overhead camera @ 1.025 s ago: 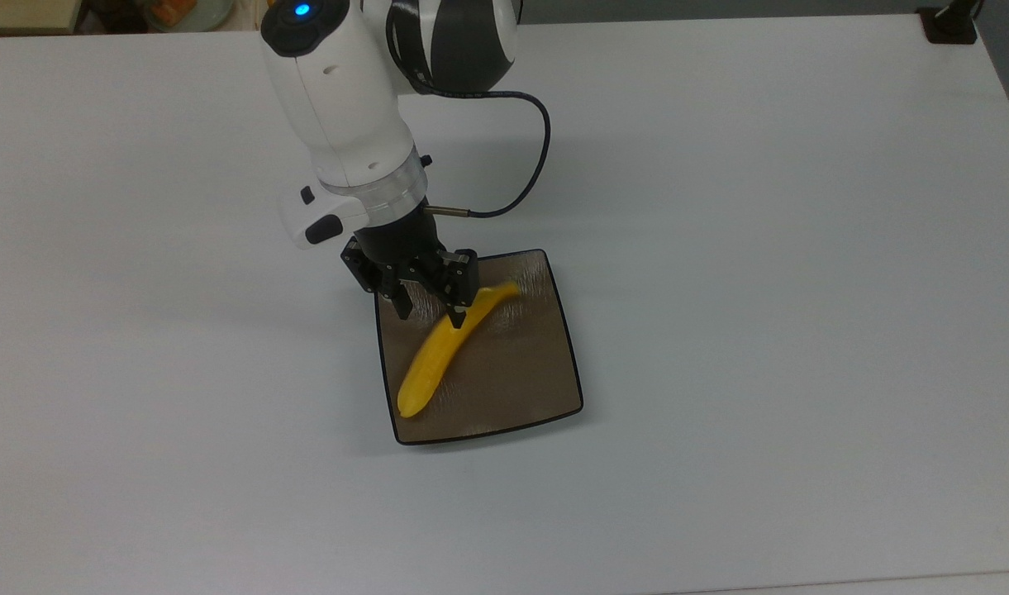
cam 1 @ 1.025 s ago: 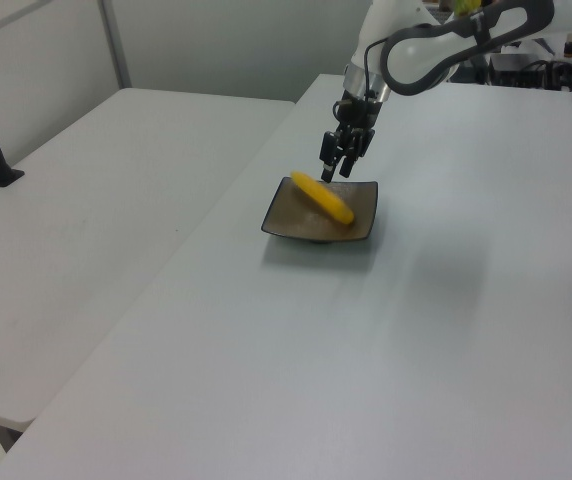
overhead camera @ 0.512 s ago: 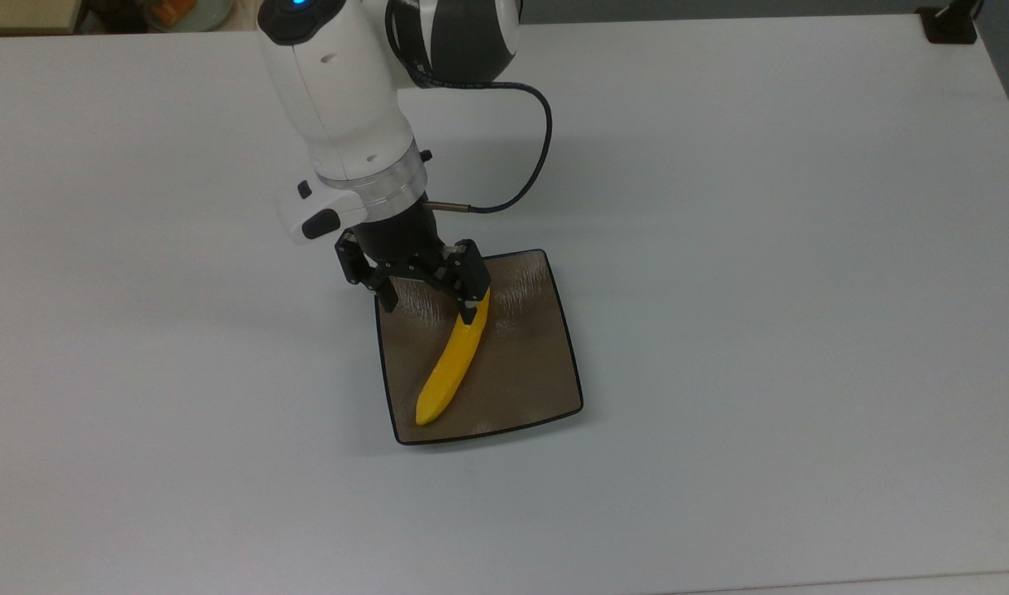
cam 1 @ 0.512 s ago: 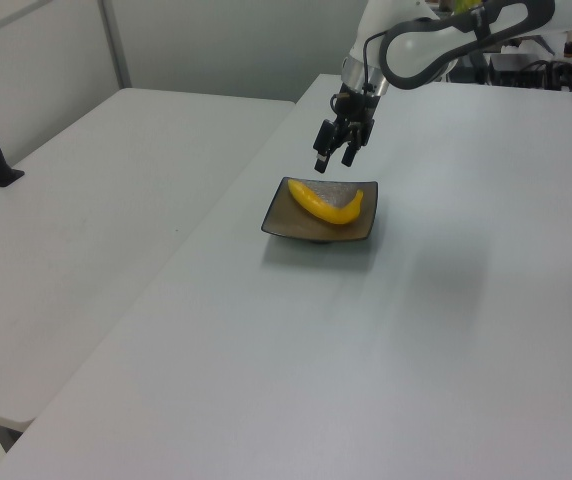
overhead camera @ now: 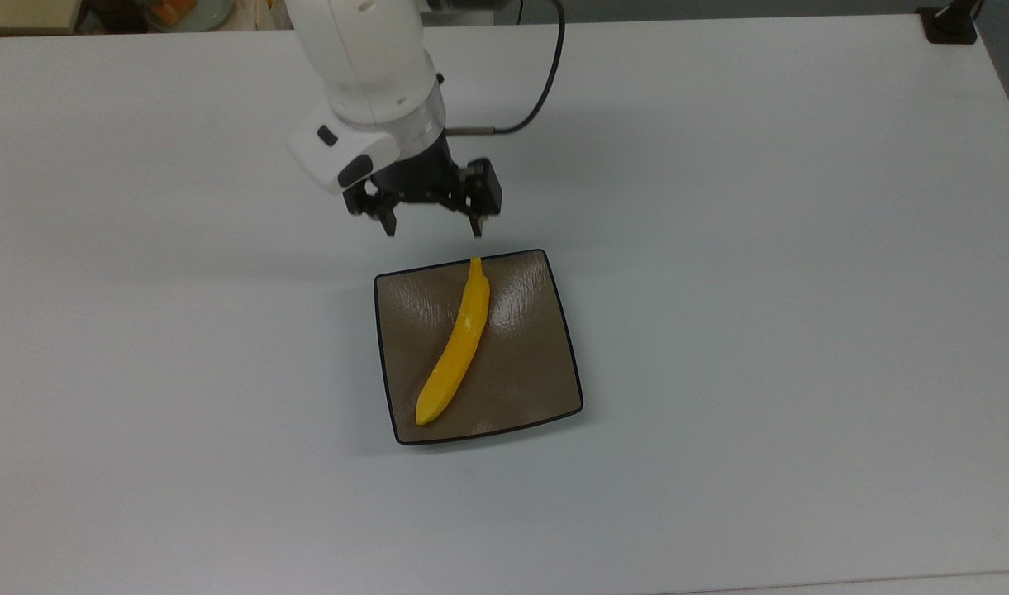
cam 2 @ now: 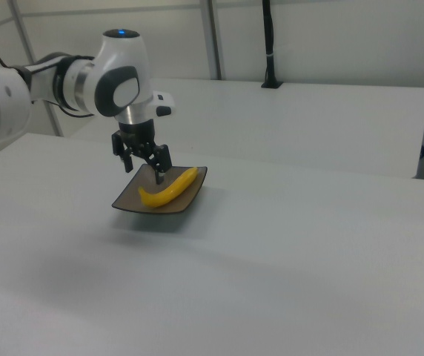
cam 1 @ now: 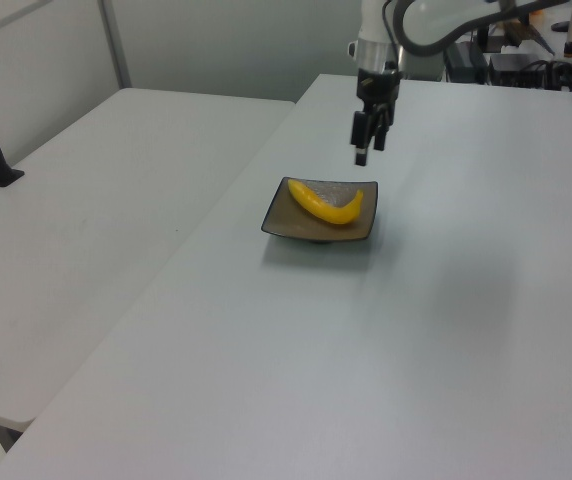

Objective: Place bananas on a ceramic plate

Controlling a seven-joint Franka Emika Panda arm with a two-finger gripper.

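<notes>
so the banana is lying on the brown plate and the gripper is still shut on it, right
Not quite. The banana is lying on the brown plate, but the gripper is open and holds nothing: in the top view its fingers stand spread above the table, beyond the plate's far edge, apart from the banana.

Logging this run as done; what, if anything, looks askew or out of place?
Nothing stands out. The banana lies diagonally inside the ceramic plate, its stem at the rim. The gripper hangs open and empty above the plate's edge.
</notes>
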